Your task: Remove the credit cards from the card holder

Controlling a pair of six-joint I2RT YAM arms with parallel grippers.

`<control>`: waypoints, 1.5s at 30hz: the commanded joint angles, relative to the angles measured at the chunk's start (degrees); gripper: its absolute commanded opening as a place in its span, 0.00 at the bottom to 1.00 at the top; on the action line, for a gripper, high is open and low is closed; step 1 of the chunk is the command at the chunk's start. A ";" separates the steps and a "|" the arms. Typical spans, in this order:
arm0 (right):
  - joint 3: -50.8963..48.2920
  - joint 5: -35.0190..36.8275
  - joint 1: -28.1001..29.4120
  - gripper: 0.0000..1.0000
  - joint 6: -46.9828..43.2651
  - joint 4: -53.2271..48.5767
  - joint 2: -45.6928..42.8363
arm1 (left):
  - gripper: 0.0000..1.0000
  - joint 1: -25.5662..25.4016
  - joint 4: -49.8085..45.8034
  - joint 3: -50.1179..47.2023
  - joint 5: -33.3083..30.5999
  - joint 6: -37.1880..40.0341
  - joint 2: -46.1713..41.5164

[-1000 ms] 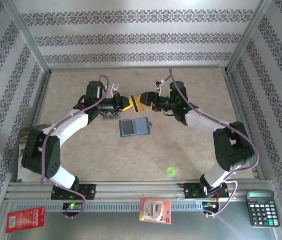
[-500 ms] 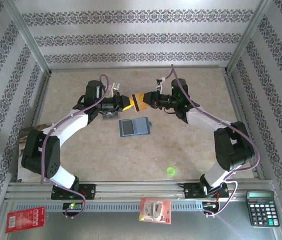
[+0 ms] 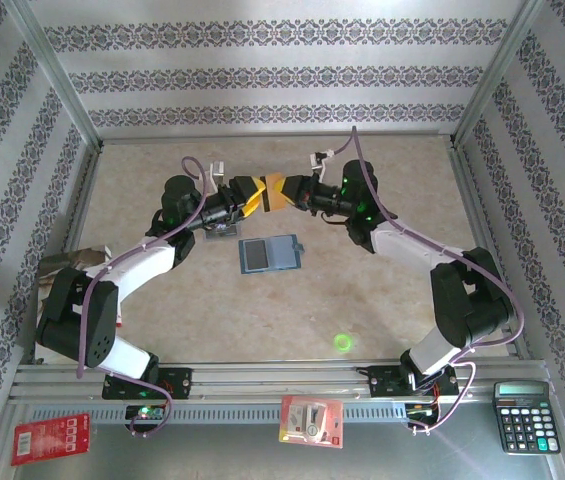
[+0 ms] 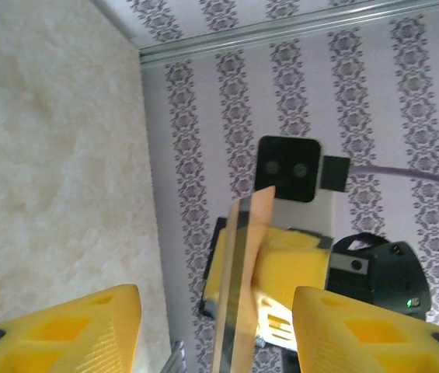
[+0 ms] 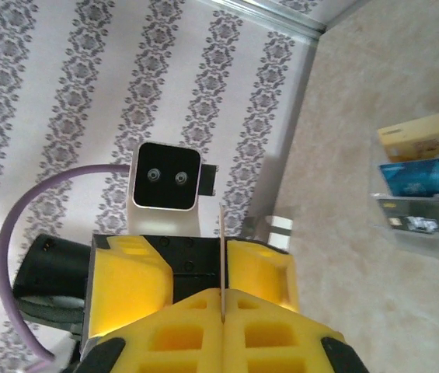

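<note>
Wallpapered enclosure, mottled beige tabletop (image 3: pixel 382 300). Found tan-gold credit card (image 3: pixel 275 189) in mid-air over the back of the tabletop, edge-on, clamped in right gripper (image 5: pixel 221 307) jaws. Left gripper (image 4: pixel 213 342) jaws parted, flanking the card without apparent contact. Card holder (image 3: pixel 280 252) lying open on tabletop, nearer the arm bases.

Judged risks: card knocked askew or dropped should left jaws brush it; thin pinch liable to slip.

Counted: one airborne card, three racked cards (image 5: pixel 421 176) in clear rack (image 5: pixel 376 203), one holder, two red packets (image 3: pixel 52 438), one calculator (image 3: pixel 527 415).
</note>
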 commanded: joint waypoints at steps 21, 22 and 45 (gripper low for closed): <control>-3.79 4.89 0.62 0.14 9.04 10.97 1.78 | 0.00 -0.59 9.24 -3.15 -4.19 -1.96 0.32; -4.15 5.25 0.25 0.21 8.04 9.90 1.45 | 0.00 -0.26 7.16 -3.15 -4.41 -0.93 -0.03; -18.18 10.71 -7.23 0.84 -9.06 -0.92 -5.17 | 0.00 2.22 -64.02 20.52 -29.52 62.42 -1.01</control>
